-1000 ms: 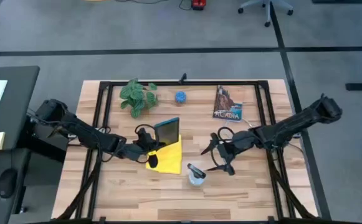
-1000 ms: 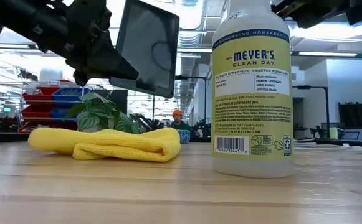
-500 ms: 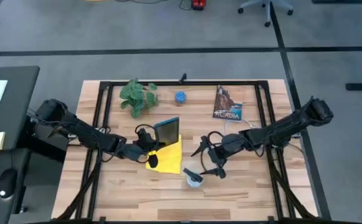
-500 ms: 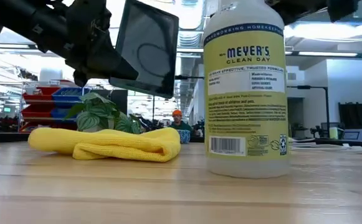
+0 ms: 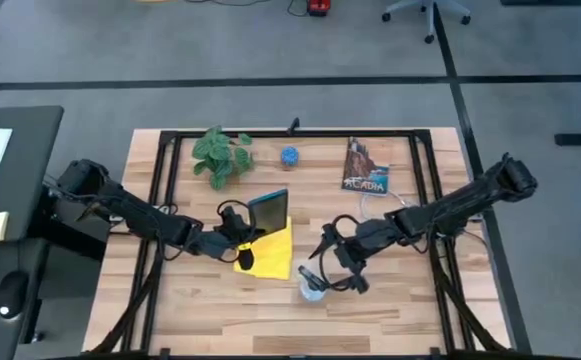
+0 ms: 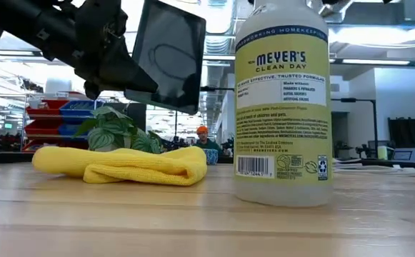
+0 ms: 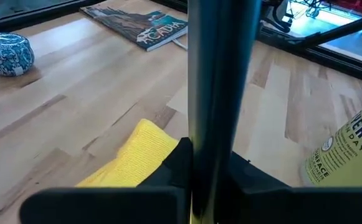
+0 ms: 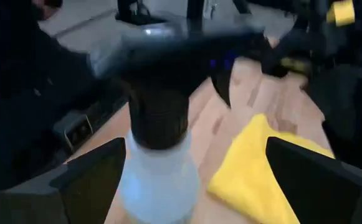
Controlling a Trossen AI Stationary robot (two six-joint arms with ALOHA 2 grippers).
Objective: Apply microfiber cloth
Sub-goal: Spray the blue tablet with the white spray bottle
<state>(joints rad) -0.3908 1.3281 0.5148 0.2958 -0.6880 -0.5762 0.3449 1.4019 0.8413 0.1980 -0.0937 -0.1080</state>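
My left arm reached in low from the table's left edge, and my left gripper (image 5: 242,234) was clamped on the lower edge of the flat black-screened tablet (image 5: 269,210), holding it upright and tilted above the wood. In the left wrist view the tablet's thin dark edge (image 7: 221,93) ran straight up between my fingers. My right arm stretched in from the right edge, elbow high, with my right gripper (image 5: 332,266) spread wide around the dark trigger head of the translucent plastic spray bottle (image 5: 312,284); its fingers stood on either side of the neck, apart from it.

The bright yellow microfiber cloth (image 5: 273,253) lay on the pale wooden plank table (image 5: 400,310) just under the tablet and beside the bottle, folded over itself into a soft, nubbly roll with a rounded end (image 6: 125,165). The bottle (image 6: 283,107) stood upright, smooth-sided, with a yellow printed label. Farther back sat a small leafy green plant (image 5: 221,157), a round blue patterned jar (image 5: 289,156) and a glossy paperback book (image 5: 365,168) lying flat.
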